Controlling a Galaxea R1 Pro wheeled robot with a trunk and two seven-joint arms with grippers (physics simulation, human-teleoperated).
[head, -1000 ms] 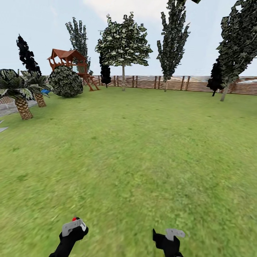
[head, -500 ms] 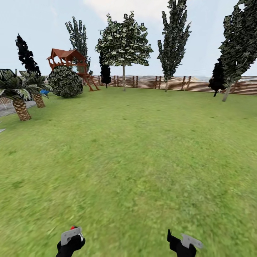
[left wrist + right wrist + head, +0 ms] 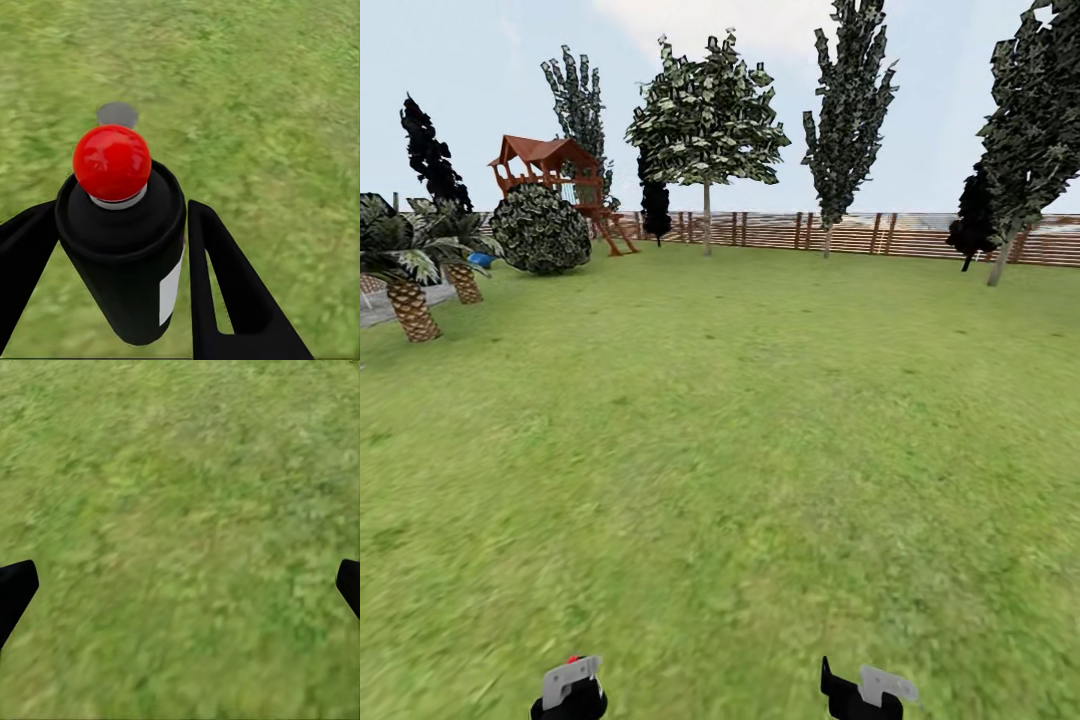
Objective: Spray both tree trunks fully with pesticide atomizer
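My left gripper (image 3: 124, 247) is shut on the pesticide atomizer (image 3: 120, 247), a black can with a red ball top and a white label. Its red top (image 3: 572, 660) peeks above the left gripper (image 3: 572, 688) at the bottom of the head view. Grass lies between the spread black fingertips (image 3: 15, 585) of my open right gripper (image 3: 180, 585), also at the lower edge (image 3: 865, 690). Far across the garden lawn (image 3: 740, 420) a tree (image 3: 707, 115) with a broad crown and a thin-looking trunk (image 3: 706, 220) stands by the fence. Another tall tree (image 3: 1035, 110) leans at the far right.
A brown slatted fence (image 3: 860, 232) closes the far side. At the left are short palms (image 3: 410, 300), a round bush (image 3: 542, 228) and a red-roofed play tower (image 3: 545, 165). Dark conifers (image 3: 655, 205) and a narrow tall tree (image 3: 850, 100) stand near the fence. A grey disc (image 3: 117, 114) shows behind the atomizer's red top.
The whole head view has shifted as I roll forward: the palms slide left. Both grippers sit lower in the picture, and the right one has swung to the right.
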